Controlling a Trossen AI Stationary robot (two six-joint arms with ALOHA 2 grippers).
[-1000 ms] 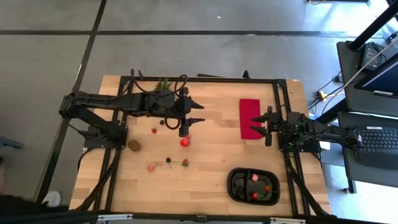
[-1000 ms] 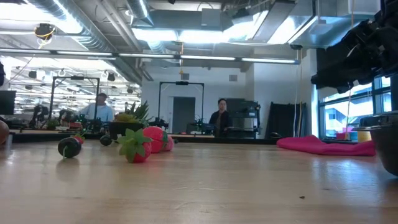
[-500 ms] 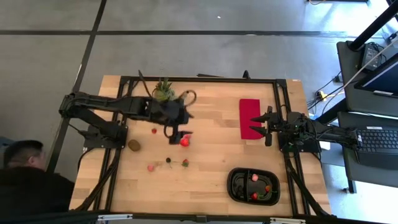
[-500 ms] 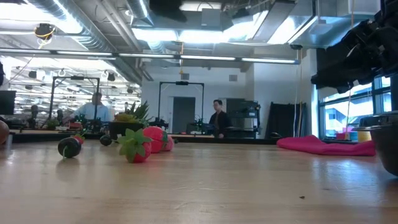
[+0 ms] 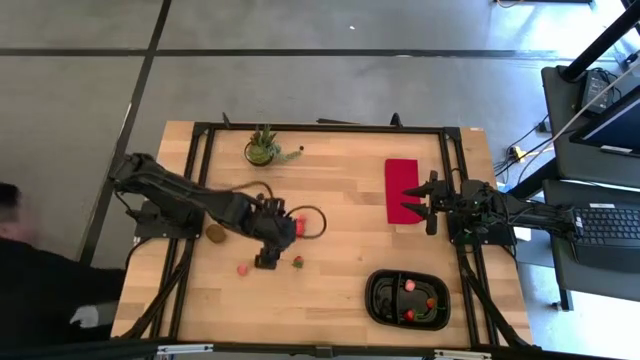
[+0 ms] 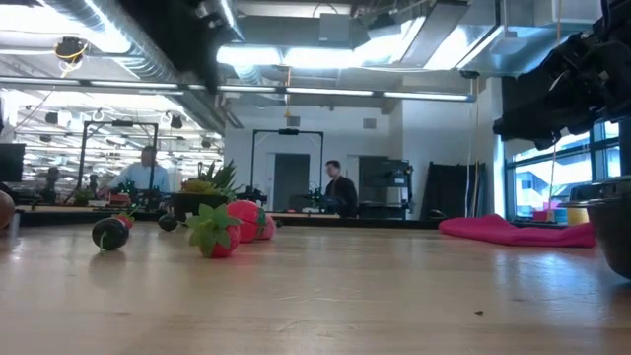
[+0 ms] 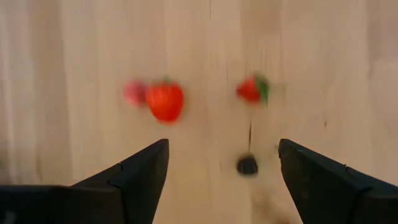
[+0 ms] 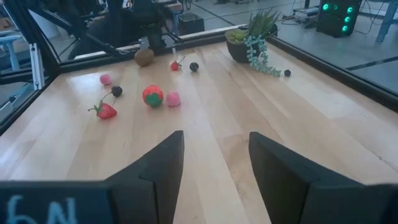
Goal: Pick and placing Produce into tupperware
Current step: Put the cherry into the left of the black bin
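The produce lies loose on the wood left of the middle: a red round piece point(image 7: 165, 101) with a pink one point(image 7: 133, 92) beside it, a green-topped strawberry point(image 7: 252, 89) and a dark berry point(image 7: 247, 165). A brown kiwi point(image 5: 215, 234) and another pink piece point(image 5: 242, 269) lie nearby. My left gripper point(image 7: 224, 165) is open and points down above the dark berry, its fingers either side of it and clear of it; from above it point(image 5: 266, 256) hides that berry. The black tupperware point(image 5: 380, 300) near the front right holds three red and pink pieces. My right gripper point(image 5: 430, 202) waits open at the right.
A potted green plant point(image 5: 262, 150) stands at the far edge, a dark berry point(image 5: 301, 152) beside it. A flat red cloth point(image 5: 398, 185) lies under the right gripper. Black frame rails run around the table. A person stands off the table's left side.
My left gripper has swung from beside the plant toward the table's near edge and come down, tipping from nearly level to pointing steeply down over the fruit. The plant now shows uncovered. No fruit has moved.
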